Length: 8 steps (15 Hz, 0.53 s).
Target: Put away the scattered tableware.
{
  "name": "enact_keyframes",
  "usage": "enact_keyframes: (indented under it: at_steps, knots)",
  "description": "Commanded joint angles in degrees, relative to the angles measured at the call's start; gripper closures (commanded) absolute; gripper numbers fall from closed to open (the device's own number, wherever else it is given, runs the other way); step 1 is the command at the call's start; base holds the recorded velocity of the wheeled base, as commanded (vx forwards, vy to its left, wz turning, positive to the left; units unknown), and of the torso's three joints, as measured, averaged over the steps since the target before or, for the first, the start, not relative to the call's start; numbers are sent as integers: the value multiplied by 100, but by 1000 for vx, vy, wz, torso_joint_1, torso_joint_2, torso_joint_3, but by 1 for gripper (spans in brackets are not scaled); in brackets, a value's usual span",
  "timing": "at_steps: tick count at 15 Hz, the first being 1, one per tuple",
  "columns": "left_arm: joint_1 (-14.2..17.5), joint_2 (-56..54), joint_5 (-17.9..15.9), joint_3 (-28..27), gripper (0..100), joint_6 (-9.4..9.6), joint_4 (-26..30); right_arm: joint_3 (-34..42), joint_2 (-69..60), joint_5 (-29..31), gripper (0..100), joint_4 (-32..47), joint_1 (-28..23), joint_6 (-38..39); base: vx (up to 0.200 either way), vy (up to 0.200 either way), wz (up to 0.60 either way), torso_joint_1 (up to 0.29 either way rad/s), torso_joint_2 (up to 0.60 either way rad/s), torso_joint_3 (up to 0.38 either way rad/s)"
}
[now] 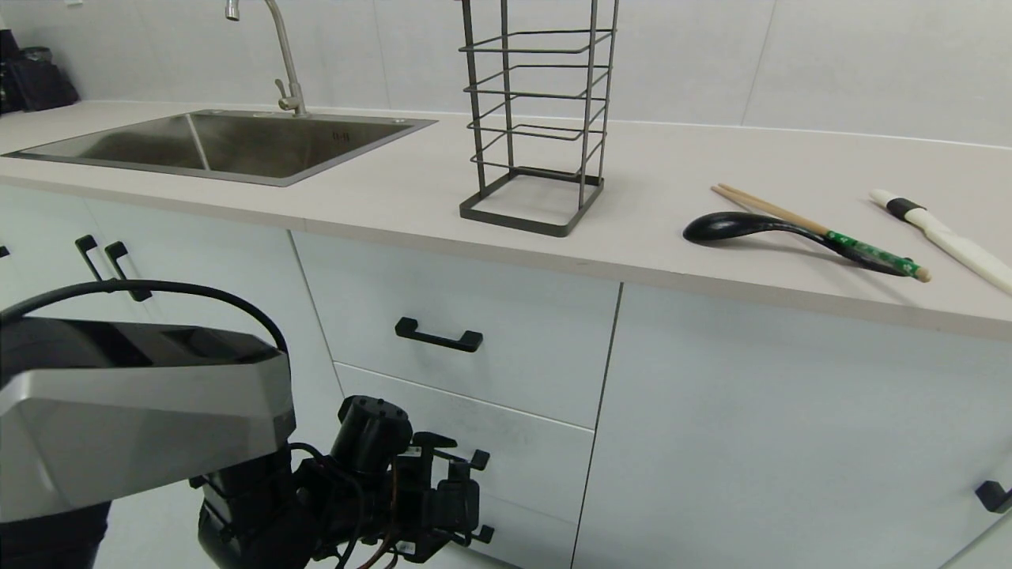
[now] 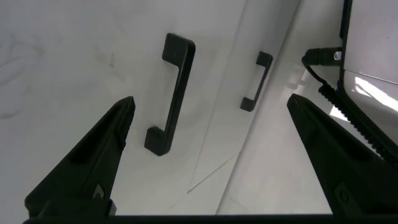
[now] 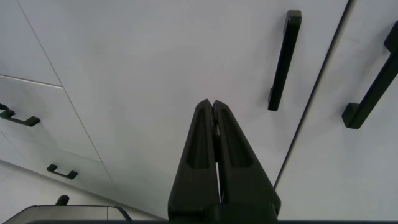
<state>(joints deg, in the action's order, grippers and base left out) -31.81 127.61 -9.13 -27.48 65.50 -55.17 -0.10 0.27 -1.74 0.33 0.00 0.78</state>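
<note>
left claw (image 2: pixel 211 102) spread wide, holding nothing, low before white cabinet doors (image 2: pixel 62 50); right claw (image 3: pixel 213 107) clenched, empty. black plastic ladle (image 1: pixel 735 227), wooden chopsticks (image 1: pixel 779 210) and white knife (image 1: pixel 961 247) lie on the pale table (image 1: pixel 672 170).

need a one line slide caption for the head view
Black spoon, chopsticks and a white-handled utensil lie scattered on the countertop, right of an empty wire rack and the sink.
</note>
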Motion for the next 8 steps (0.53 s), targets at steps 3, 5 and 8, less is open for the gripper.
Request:
enact_keyframes:
  at_steps: [3,5,8]
  knots:
    - [69,352,-1,-30,0,-2,-116,1,8,-1,100,2,0,1,0,0,0,0,0,0]
    - [69,466,-1,-65,0,-2,-195,1,8,-1,100,2,0,1,0,0,0,0,0,0]
    - [69,651,-1,-232,0,-2,-362,1,8,-1,100,2,0,1,0,0,0,0,0,0]
